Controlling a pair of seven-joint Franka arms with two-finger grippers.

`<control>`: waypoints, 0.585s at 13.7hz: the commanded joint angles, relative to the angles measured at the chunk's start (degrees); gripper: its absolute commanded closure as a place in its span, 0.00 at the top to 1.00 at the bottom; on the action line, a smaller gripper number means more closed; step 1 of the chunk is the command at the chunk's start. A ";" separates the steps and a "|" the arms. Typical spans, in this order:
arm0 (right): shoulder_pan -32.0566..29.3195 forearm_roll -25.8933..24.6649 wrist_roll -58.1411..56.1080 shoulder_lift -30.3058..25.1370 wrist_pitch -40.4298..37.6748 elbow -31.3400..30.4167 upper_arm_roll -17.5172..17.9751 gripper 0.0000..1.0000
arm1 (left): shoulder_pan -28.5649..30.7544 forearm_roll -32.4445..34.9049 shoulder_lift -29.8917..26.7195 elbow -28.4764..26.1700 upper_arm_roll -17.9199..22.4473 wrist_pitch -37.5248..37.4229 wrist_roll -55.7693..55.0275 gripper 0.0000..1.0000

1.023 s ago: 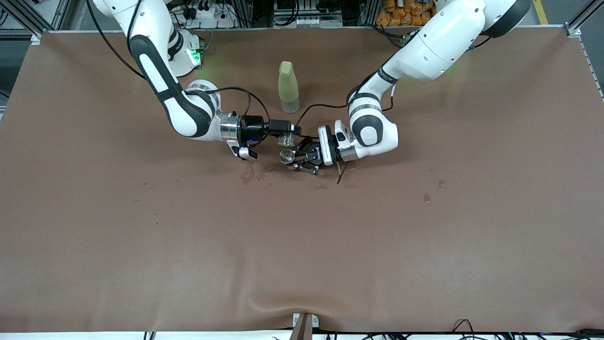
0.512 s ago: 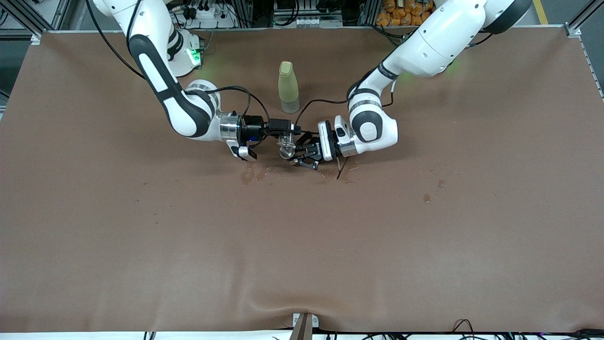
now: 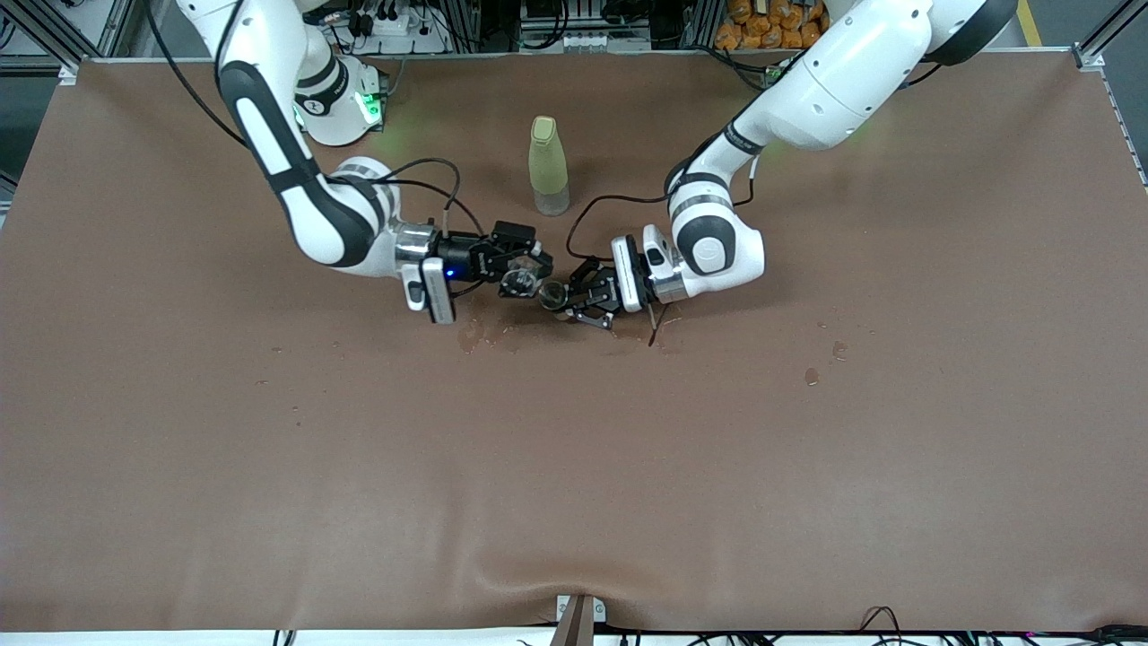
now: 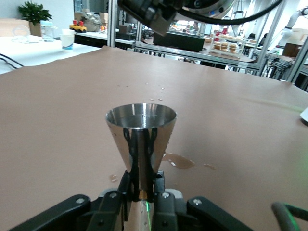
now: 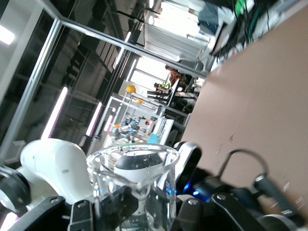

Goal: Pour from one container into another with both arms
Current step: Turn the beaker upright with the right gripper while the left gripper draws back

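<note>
Right gripper [image 3: 513, 269]: clamped on a clear glass beaker [image 3: 518, 283], over mid-bench; arm reaches in from the base at the view's left.
Clear glass beaker: tipped over toward the metal cup, mouth turned toward the left arm's end of the bench; right wrist view shows rim and spout [image 5: 132, 161] with little or nothing visible inside.
Metal cone cup [image 3: 552, 292]: just beside the beaker's mouth, nearly touching it in the front view; upright, wide mouth up, narrow end down between the fingers.
Left gripper [image 3: 574, 296]: closed on the stem of the cone cup [image 4: 140, 144], low over the bench; arm comes from the base at the view's right.
Key relation: beaker mouth lies toward the cup from the right gripper, along the line between the two wrists; lip looks level with or just above the cup's rim, exact overlap not readable.
Cup contents: a shallow sheen inside the rim in the left wrist view; level unclear.
Judged step: pour just finished, beaker being turned back upright; next move likely turns on more wrist roll by the right arm to level the beaker, then both arms drawing apart.
Risk: spill past the narrow rim; wet patches [image 3: 480, 334] already on the bench [image 3: 574, 484] below.
Yellow-green bottle [image 3: 547, 164]: upright, farther from the front camera than both grippers, untouched.
</note>
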 commanded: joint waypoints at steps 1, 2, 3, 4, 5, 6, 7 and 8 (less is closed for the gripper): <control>-2.58 -5.74 -6.55 -1.59 -0.18 0.70 -2.15 0.00 | 3.98 1.66 -2.94 -1.47 -0.20 -0.54 1.07 0.00; -3.29 -8.29 -8.92 -1.86 -0.27 1.31 -3.64 0.00 | 6.00 2.55 -3.99 -1.64 -0.28 -0.54 0.89 0.00; -3.82 -10.75 -10.60 -2.21 -0.62 1.58 -5.05 0.00 | 7.76 3.69 -5.57 -2.17 -0.37 -0.71 0.71 0.00; -4.60 -13.39 -12.01 -2.47 -1.84 2.37 -6.28 0.00 | 9.44 6.05 -6.72 -3.04 -0.37 -1.15 0.71 0.00; -5.22 -15.41 -13.41 -2.56 -3.33 2.98 -7.95 0.00 | 11.11 7.29 -7.60 -3.31 -0.46 -1.50 0.71 0.00; -5.49 -17.17 -14.91 -2.56 -5.26 3.68 -9.70 0.00 | 12.17 8.26 -7.96 -3.49 -0.55 -2.03 0.71 0.00; -5.93 -19.63 -16.32 -2.56 -6.85 4.39 -11.38 0.00 | 13.13 9.32 -8.83 -3.58 -0.46 -2.47 0.71 0.00; -6.54 -22.26 -18.33 -2.56 -7.64 5.27 -12.87 0.00 | 15.23 11.42 -9.36 -4.62 -0.55 -3.17 0.71 0.00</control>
